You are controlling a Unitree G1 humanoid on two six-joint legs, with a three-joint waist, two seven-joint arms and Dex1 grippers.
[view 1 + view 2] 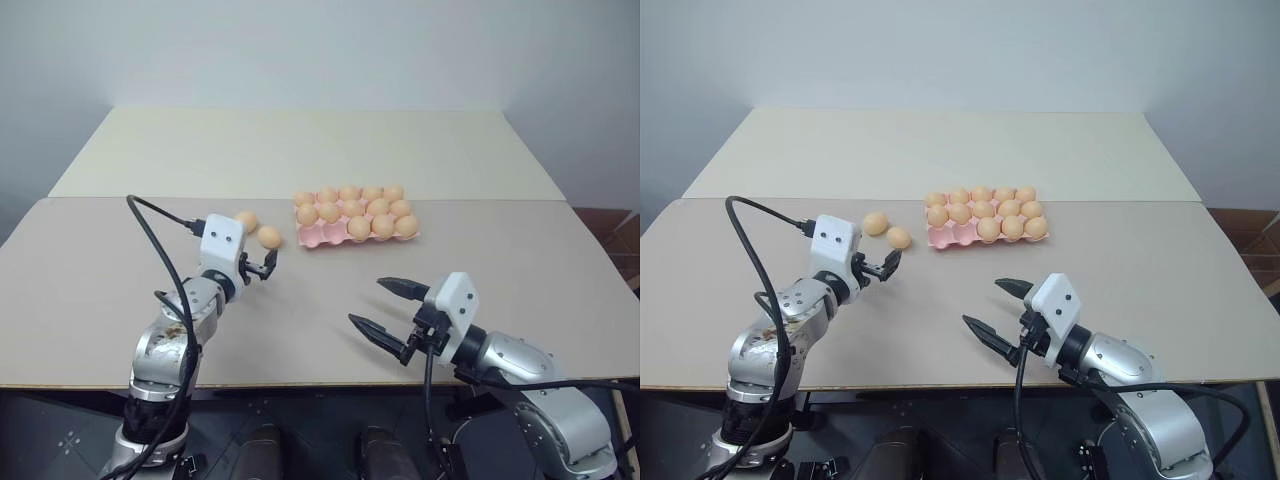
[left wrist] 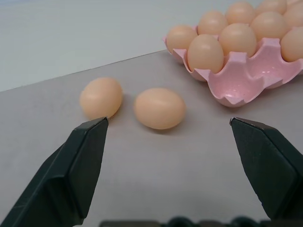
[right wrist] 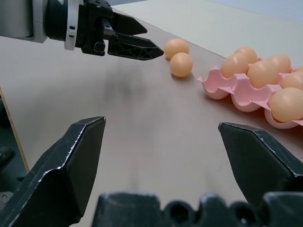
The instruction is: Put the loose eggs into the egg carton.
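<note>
Mostly done, as far as the scene shows: the pink egg carton (image 1: 312,235) sits on the grey table (image 1: 90,290), well out toward the far edge of its near panel, and nearly all of its cups hold pale orange eggs. Two cups at the carton's near left corner look empty. Two loose eggs (image 2: 159,108) remain on the table just to the left of the carton, lying close beside each other, apart from the carton's edge.

The left gripper (image 1: 262,264) hovers near those two eggs with its black fingers spread wide and nothing between them. The right gripper (image 1: 389,309) waits nearer the front edge of the table, also spread wide and empty, well apart from both eggs and carton.

Judging from this, two placements are left. Nothing lies between the left gripper and the loose eggs, though the eggs lie so near together that reaching for one could nudge the other.
</note>
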